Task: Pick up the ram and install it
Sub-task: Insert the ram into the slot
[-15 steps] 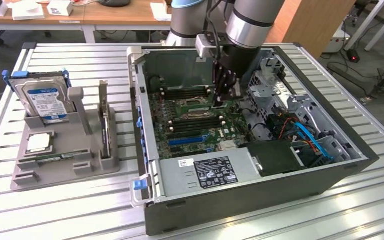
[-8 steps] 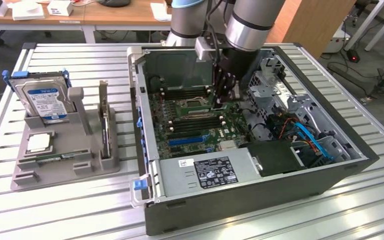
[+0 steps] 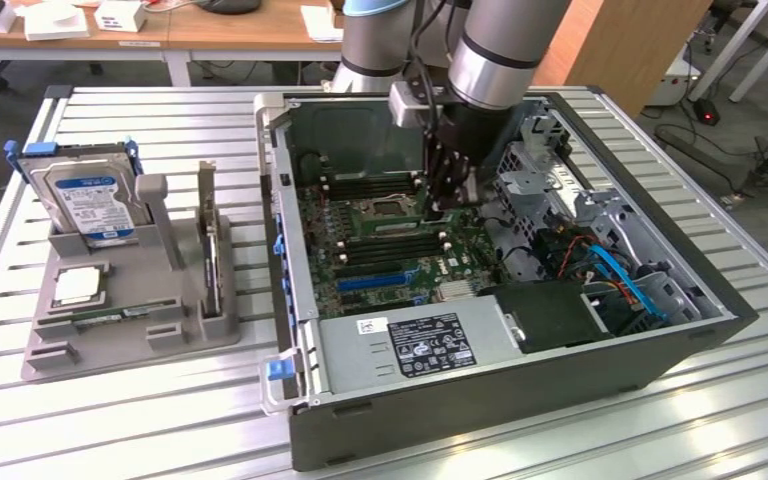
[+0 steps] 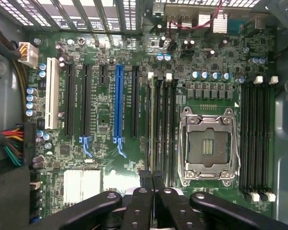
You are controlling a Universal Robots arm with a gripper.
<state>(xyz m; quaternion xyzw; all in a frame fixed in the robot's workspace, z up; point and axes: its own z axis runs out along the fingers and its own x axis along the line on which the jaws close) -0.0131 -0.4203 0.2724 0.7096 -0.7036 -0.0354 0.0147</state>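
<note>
**A:** Where is the claw?

**B:** The claw [image 3: 428,210] hangs from the arm [image 3: 504,50] inside the open computer case [image 3: 491,400], low over the main board [image 4: 105,120]. The wrist view puts it above one end of a bank of dark memory slots [image 4: 161,124] that runs beside the processor socket [image 4: 209,143].

**A:** Open or closed?

**B:** Closed. The two black fingers [image 4: 146,178] are pressed together, and I see a thin green ram stick between them.

**A:** And the ram?

**B:** Another thin green stick, not the one in the claw, lies in the front trough of the grey holder [image 3: 131,340]. The holder stands on the slatted metal counter [image 3: 131,120], to the exterior view's left of the case. The ram is between the claw's fingers.

**A:** What else is in the holder?

**B:** A silver hard drive [image 3: 91,205] with a blue label stands upright at the back. A dark card [image 3: 207,235] stands on edge on the side nearest the case. A small square chip [image 3: 77,286] lies just beside the green stick.

**A:** Is there a stick in any of the slots under the claw?

**B:** I cannot tell. A second bank of slots [image 4: 257,134] runs along the other side of the socket. A long blue slot [image 4: 118,103] stands among black ones farther across the board.
</note>
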